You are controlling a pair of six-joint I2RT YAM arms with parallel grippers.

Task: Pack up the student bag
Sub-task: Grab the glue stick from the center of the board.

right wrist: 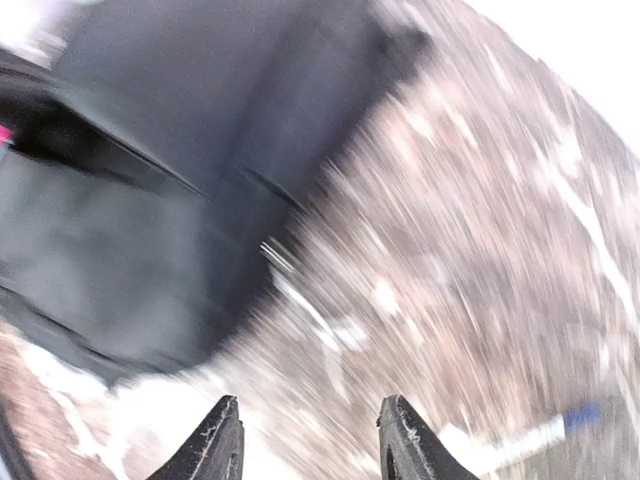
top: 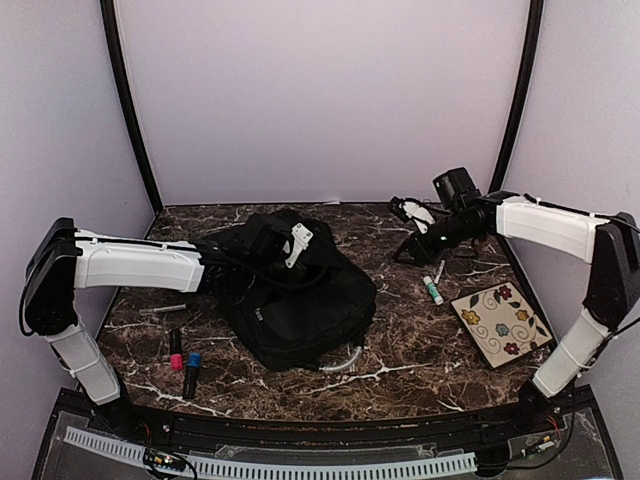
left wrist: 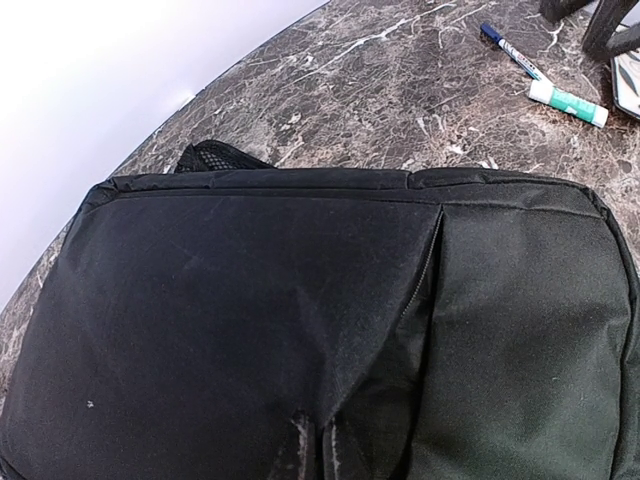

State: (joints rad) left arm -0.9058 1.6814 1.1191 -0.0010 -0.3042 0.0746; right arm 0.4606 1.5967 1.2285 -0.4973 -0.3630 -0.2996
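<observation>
The student bag (top: 290, 300), a large black backpack, lies in the middle of the table. In the left wrist view it (left wrist: 300, 300) fills about the lower two thirds of the frame. My left gripper (left wrist: 318, 445) is shut on a pinched fold of its fabric next to a zipper seam. In the top view that gripper (top: 285, 250) sits on the bag's far upper part. My right gripper (top: 405, 252) hovers over the table to the right of the bag. Its fingers stand apart with nothing between them (right wrist: 310, 440). The right wrist view is motion-blurred.
A glue stick (top: 432, 290) and a blue pen (top: 439, 270) lie right of the bag, also seen as glue stick (left wrist: 568, 104) and pen (left wrist: 510, 50). A flowered booklet (top: 501, 323) lies at the right. A pink marker (top: 175, 350), a blue marker (top: 192, 372) and a grey pen (top: 162, 310) lie at the left.
</observation>
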